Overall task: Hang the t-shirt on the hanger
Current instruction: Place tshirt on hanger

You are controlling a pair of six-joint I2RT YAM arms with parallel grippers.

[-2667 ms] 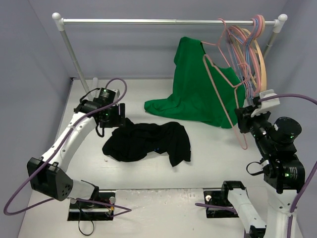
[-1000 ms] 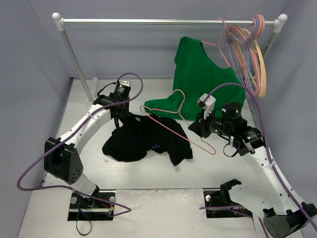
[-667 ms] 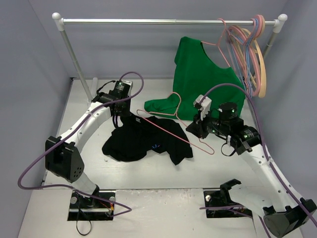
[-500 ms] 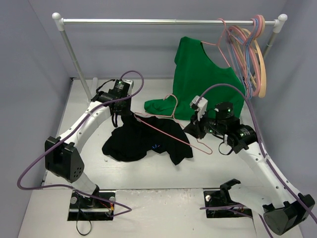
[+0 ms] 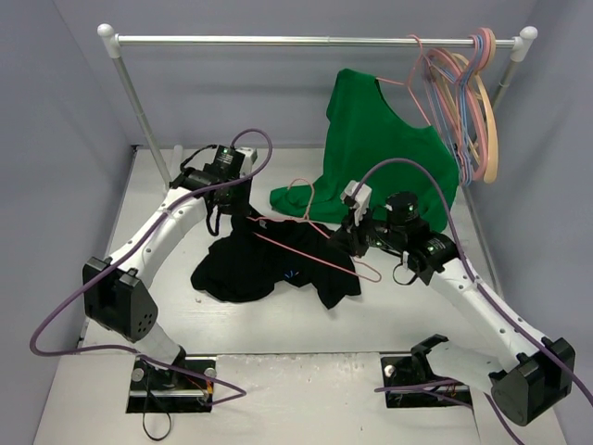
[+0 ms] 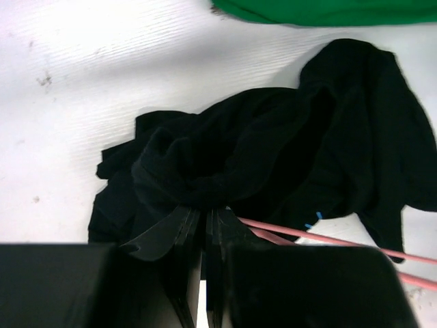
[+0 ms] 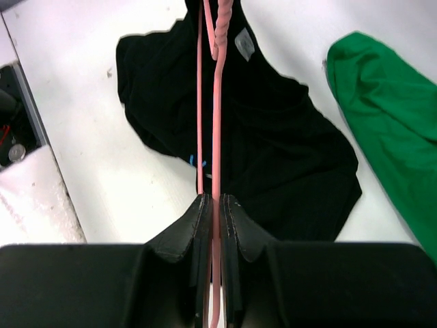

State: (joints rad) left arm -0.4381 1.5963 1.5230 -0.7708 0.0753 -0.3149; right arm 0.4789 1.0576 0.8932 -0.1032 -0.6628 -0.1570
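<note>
Right gripper point(image 7: 214, 199): jaws closed on the wire of the hanger point(image 7: 217, 102), which extends forward from them above the t-shirt point(image 7: 273, 137) crumpled on the table point(image 7: 102, 171). Left gripper point(image 6: 203, 213): jaws pinched on a bunched t-shirt fold, hanger wire just beside.

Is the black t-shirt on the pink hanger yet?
No. The t-shirt lies crumpled on the table; the hanger, clamped in the right end effector, crosses over it, wire showing on top.
</note>
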